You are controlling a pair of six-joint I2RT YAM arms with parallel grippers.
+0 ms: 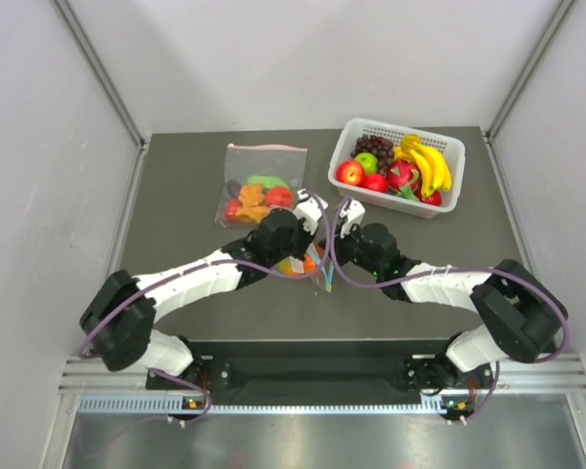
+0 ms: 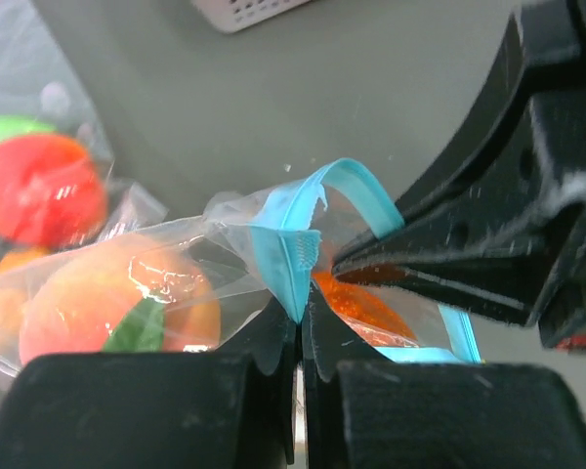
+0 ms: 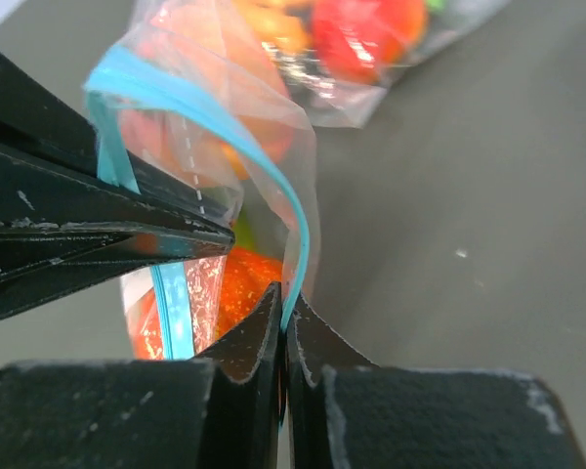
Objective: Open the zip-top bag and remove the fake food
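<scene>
Hanging between the two tools, the zip-top bag (image 2: 239, 220) is over the middle of the table (image 1: 176, 176), toward the near side; whether its bottom rests on the surface I cannot tell. Its teal zip strip (image 2: 298, 249) is uppermost and has parted into a loop, so the mouth looks partly open. Inside, the fake food shows through the plastic: a peach-orange piece with a green leaf (image 2: 107, 303) and a glossy orange piece (image 2: 356, 303) just below the opening. The left gripper (image 2: 300, 327) is pressed together on one lip of the strip, and the right gripper (image 3: 283, 318) is pinched on the opposite lip, its tips coming in from the right. Holding one lip each lets the arms draw apart and peel the seal, and it keeps the mouth facing up so nothing spills out early. By my reading the opening step is under way, with the pieces not yet out; a wider gap seems needed before either tool could reach in, and thin film may slip from a pinch. Just beyond, to the far left, lies a larger clear bag (image 1: 259, 186) with a pink-red strip, and a white basket (image 1: 449, 147) of fruit stands at the far right, well apart.
</scene>
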